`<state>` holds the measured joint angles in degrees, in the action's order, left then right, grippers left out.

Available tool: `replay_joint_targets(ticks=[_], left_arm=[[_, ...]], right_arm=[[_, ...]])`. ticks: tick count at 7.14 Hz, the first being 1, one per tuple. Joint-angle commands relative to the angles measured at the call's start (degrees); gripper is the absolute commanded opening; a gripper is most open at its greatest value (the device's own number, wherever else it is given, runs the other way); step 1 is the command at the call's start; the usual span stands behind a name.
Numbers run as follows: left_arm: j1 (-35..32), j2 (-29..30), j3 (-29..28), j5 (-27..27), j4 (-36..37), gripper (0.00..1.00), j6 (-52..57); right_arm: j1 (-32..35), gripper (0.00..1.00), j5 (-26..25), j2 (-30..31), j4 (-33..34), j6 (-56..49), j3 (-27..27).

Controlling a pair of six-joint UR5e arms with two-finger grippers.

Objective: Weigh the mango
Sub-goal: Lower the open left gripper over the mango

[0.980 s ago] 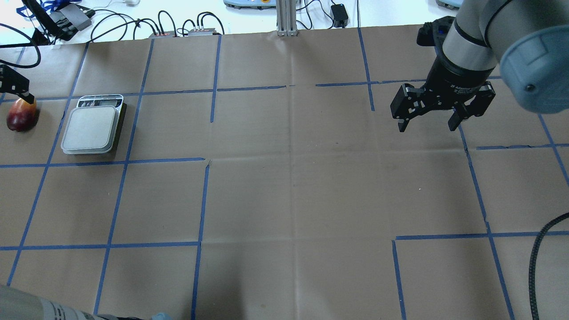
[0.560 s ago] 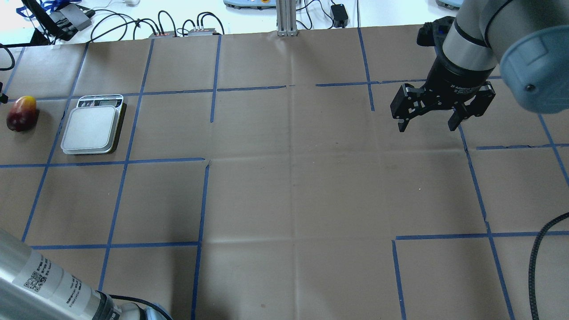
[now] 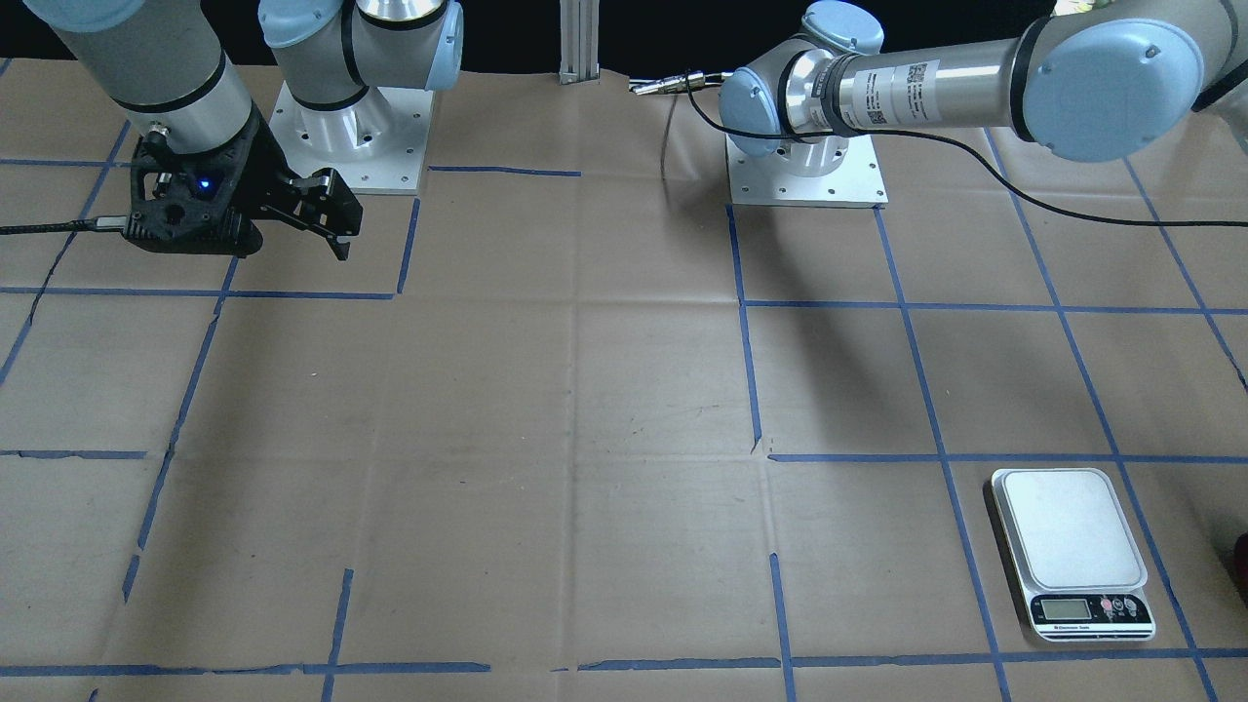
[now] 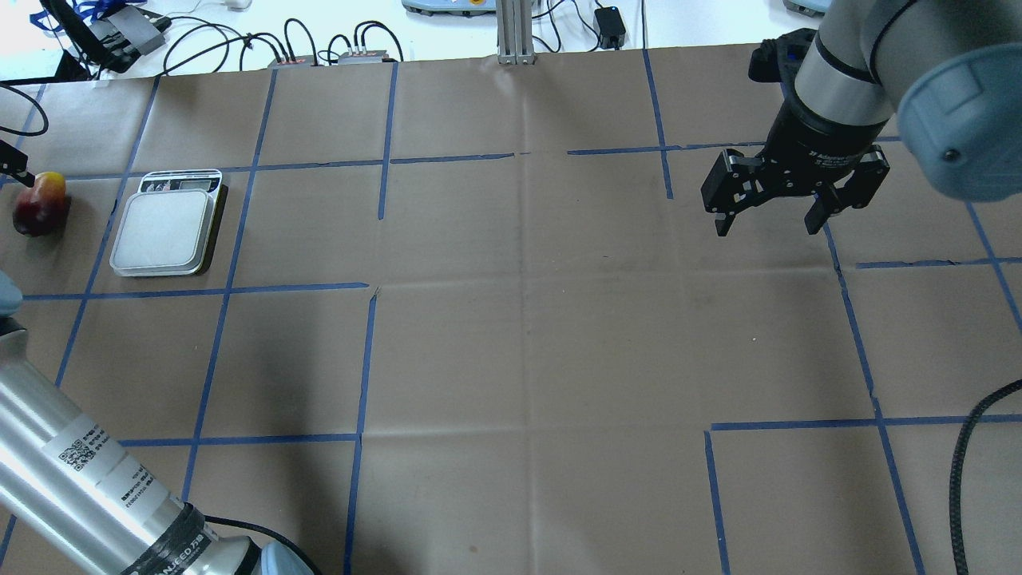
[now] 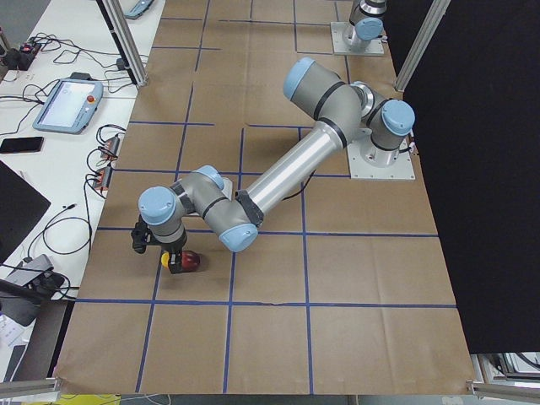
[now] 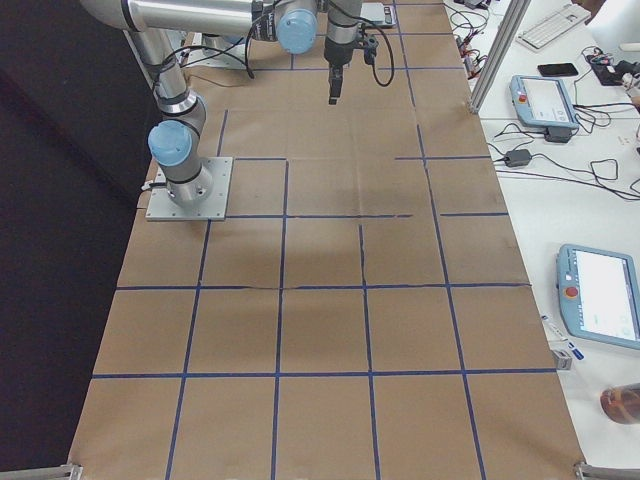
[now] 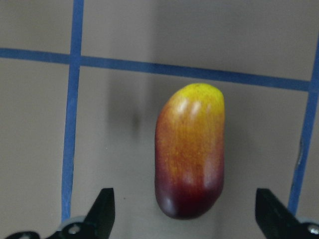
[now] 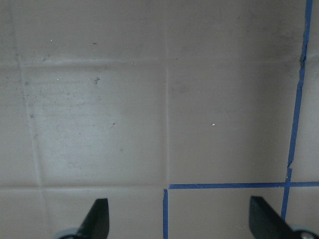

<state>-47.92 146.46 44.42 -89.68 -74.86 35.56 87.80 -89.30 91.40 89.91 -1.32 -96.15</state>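
Observation:
The mango [image 7: 190,152] lies on the brown paper with its yellow end pointing away and its dark red end towards the camera. It also shows at the far left of the overhead view [image 4: 38,209]. My left gripper [image 7: 185,215] is open just over the mango's dark red end, with one fingertip on each side and neither touching it. The scale [image 4: 164,231] stands empty to the right of the mango. My right gripper [image 4: 766,217] is open and empty, and hangs above the table on the far right.
Blue tape lines divide the paper into squares. Cables and small boxes [image 4: 319,48] lie along the far table edge. My left arm's forearm [image 4: 88,479] crosses the near left corner. A black cable [image 4: 966,463] hangs at the right edge.
My left forearm has swung further into the bottom left of the overhead view, and its gripper has shifted towards the left edge. The mango, the scale and the right arm have not moved.

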Motion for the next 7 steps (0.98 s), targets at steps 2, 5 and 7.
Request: replay_joint_targets(ticks=[2,5,7], left_arm=[[-0.16,3.31,-1.62,0.12,-0.03,1.00,-0.14],[-0.25,4.71,-1.62,0.12,-0.03,0.84,-0.14],[-0.16,4.45,-1.70,0.12,-0.11,0.42,-0.14]], right_arm=[[0.00,1.00,0.00,0.00,0.00,0.00,0.00],[0.00,1.00,0.00,0.00,0.00,0.00,0.00],[0.00,1.00,0.00,0.00,0.00,0.00,0.00]])
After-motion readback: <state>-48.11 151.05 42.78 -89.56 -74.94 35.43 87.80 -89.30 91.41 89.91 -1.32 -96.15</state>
